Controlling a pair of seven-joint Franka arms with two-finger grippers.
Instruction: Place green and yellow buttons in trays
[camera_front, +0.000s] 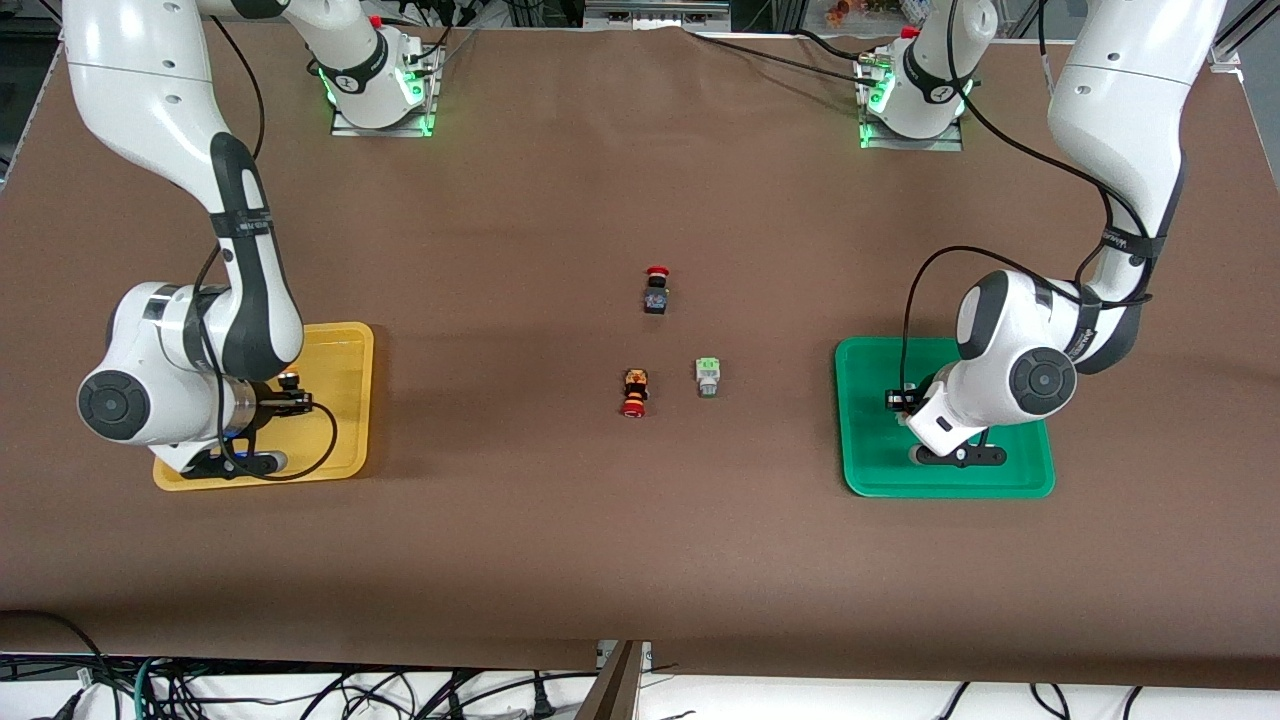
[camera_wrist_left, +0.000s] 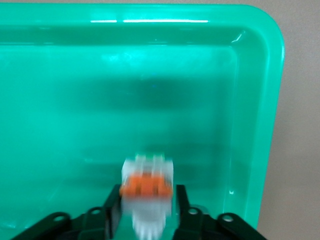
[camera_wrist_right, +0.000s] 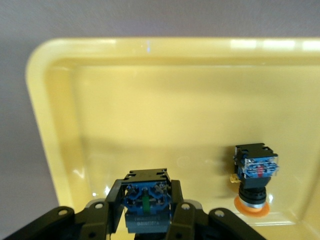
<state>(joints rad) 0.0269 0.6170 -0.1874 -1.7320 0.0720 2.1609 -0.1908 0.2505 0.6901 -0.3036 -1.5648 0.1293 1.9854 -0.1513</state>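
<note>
Clamping a dark switch (camera_wrist_right: 145, 200) in the right gripper's (camera_wrist_right: 146, 207) fingers (camera_wrist_right: 112, 200) above the yellow tray (camera_wrist_right: 60, 125). Releasing a white switch (camera_wrist_left: 147, 185) from the left gripper (camera_wrist_left: 147, 207) above the green tray (camera_wrist_left: 250, 100). Judging both light, rigid and slick, so taking the flat body sides.

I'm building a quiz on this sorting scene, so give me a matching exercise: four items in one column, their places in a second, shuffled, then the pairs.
1. orange-tipped white switch
2. green-tipped white switch
3. yellow-capped switch
4. dark-bodied switch

A. resting in the yellow tray
B. on the bare table, mid-table
C. between the left gripper fingers, over the green tray
D. in the right gripper, over the yellow tray

Pairs: 1-C, 2-B, 3-A, 4-D
</note>
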